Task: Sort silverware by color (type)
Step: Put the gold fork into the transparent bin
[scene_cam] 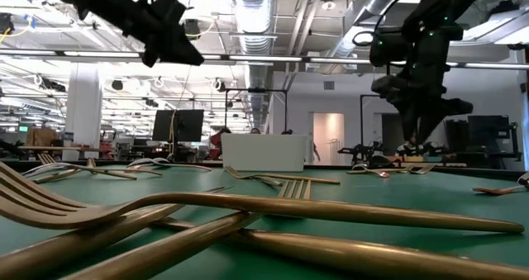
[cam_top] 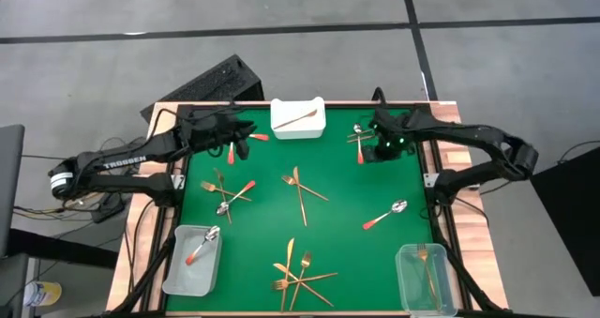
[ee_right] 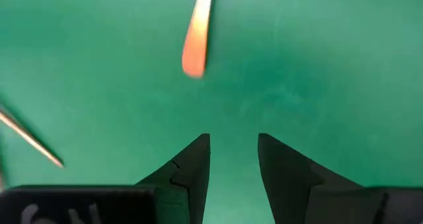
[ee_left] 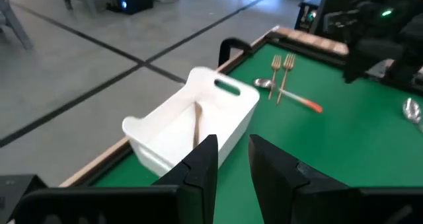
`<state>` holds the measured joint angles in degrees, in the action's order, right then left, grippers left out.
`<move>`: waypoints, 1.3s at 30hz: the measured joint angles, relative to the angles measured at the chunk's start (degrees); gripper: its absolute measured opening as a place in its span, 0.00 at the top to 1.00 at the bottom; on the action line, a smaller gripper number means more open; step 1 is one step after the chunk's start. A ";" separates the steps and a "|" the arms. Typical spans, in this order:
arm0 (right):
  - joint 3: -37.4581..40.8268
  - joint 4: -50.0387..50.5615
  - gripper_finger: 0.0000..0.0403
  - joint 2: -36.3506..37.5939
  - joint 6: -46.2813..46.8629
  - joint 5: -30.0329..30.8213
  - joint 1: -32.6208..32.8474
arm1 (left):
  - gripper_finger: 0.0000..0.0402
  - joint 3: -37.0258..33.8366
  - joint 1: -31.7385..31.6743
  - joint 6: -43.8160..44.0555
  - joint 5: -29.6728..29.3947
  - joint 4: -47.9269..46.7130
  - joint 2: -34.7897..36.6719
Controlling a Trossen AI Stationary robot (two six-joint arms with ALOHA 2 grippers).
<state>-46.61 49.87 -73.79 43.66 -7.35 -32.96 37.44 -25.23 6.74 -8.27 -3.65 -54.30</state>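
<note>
Red-handled spoon (ee_right: 196, 36) lies just beyond the parted right end effector (ee_right: 234, 159).

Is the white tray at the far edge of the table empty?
No: the white tray holds one slim copper-colored utensil lying inside it, seen plainly in the left wrist view.

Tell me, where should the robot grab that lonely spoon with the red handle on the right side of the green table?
Probably the middle of the red handle of the spoon, coming straight down. It lies flat and alone, so nothing crowds the gripper there.
</note>
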 joint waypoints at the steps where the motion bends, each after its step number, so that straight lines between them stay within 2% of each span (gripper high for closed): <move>1: 0.00 0.59 0.63 -0.44 0.47 0.14 1.30 | 0.82 -0.17 -0.11 -0.49 -0.02 -0.05 0.00; 6: 0.00 2.29 0.63 -2.04 7.10 0.37 6.39 | 0.82 -0.19 -4.32 -4.00 3.03 0.24 -0.15; 11: 0.00 4.22 0.63 -2.35 13.11 0.37 10.05 | 0.82 -0.19 -15.46 -6.47 16.04 0.68 -0.15; 16: 0.00 -8.38 0.63 -2.46 8.06 -0.31 11.18 | 0.82 -0.19 -22.55 -7.79 25.37 -2.14 -0.15; 19: -0.07 -20.36 0.63 -4.76 5.31 -0.32 11.83 | 0.82 -0.19 -21.82 -7.32 31.30 -7.59 -0.15; 21: 0.02 -27.03 0.63 -6.76 3.35 -1.67 12.22 | 0.82 -0.19 -18.98 -5.55 33.46 -10.70 -0.15; 23: -0.14 -34.34 0.63 -9.10 0.99 -3.81 13.20 | 0.82 -0.19 -14.90 -2.87 31.47 -10.80 -0.07; 28: -0.28 -45.24 0.63 -15.21 -6.99 -5.61 16.29 | 0.82 -0.17 -4.06 4.58 20.02 -5.55 0.44; 34: -4.30 -45.48 0.63 -22.27 -17.59 -5.79 19.68 | 0.82 -0.17 4.65 16.46 11.55 -0.42 0.59; 39: -7.92 -45.07 0.63 -26.22 -20.05 -5.26 21.86 | 0.82 -0.12 10.86 22.49 3.82 -0.03 1.57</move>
<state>-54.53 4.80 -100.01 23.61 -12.61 -11.10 37.32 -14.38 29.23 -4.45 -3.68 -52.73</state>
